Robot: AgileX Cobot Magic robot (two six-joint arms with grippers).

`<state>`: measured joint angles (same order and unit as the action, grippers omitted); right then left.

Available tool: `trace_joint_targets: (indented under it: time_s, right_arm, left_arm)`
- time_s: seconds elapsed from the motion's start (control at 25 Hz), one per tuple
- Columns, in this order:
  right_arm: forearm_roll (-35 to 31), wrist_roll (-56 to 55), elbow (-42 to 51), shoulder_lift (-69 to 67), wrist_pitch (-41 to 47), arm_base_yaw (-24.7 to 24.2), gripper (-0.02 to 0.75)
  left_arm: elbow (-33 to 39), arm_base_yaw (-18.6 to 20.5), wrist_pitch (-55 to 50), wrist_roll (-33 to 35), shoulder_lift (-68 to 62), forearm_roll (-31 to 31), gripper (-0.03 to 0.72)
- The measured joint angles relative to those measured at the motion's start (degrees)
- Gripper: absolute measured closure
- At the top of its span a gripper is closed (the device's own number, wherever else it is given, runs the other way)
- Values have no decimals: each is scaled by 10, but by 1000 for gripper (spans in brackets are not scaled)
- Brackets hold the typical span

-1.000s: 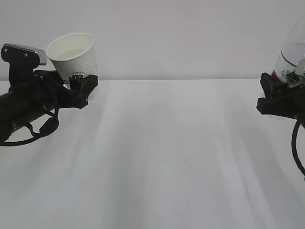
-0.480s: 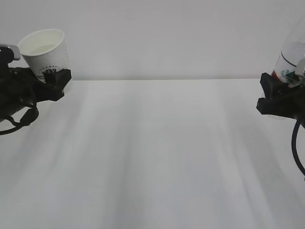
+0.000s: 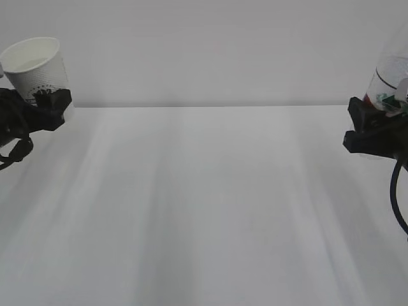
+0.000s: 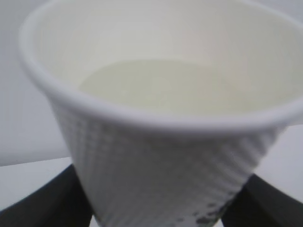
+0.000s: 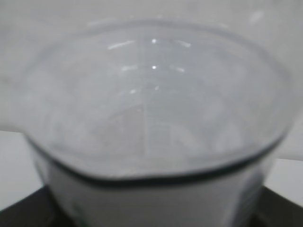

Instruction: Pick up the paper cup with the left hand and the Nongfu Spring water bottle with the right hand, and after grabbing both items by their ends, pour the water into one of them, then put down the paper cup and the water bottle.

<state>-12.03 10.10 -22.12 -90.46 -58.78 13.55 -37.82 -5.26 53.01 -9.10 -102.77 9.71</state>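
Observation:
The paper cup (image 3: 35, 62) hangs above the table's far left edge, with my left gripper (image 3: 46, 104) shut on its lower end. In the left wrist view the paper cup (image 4: 161, 156) fills the frame. It holds faintly yellowish water (image 4: 180, 85), and black fingers (image 4: 40, 205) flank its base. My right gripper (image 3: 376, 127) is shut on the Nongfu Spring water bottle (image 3: 389, 80) at the right edge; the bottle's top is cut off. The right wrist view shows the clear bottle (image 5: 151, 109) close up and blurred, with its white label below.
The white table (image 3: 204, 204) stretches between the two arms, with a plain white wall behind it. A black cable (image 3: 398, 197) hangs from the right arm at the right edge.
My left arm has carried the paper cup leftward, from the frame's left part to its left edge. The right arm and bottle have not moved.

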Motion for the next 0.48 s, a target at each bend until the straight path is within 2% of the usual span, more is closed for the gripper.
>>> trace_joint_targets:
  time_s: [0.28, 0.48]
  right_arm:
    - [0, 0, 0, 0, 0, 0, 265]
    - [0, 0, 0, 0, 0, 0, 265]
  left_arm:
    - [0, 7, 0, 0, 0, -41, 160]
    - [0, 7, 7, 9, -20, -47, 160]
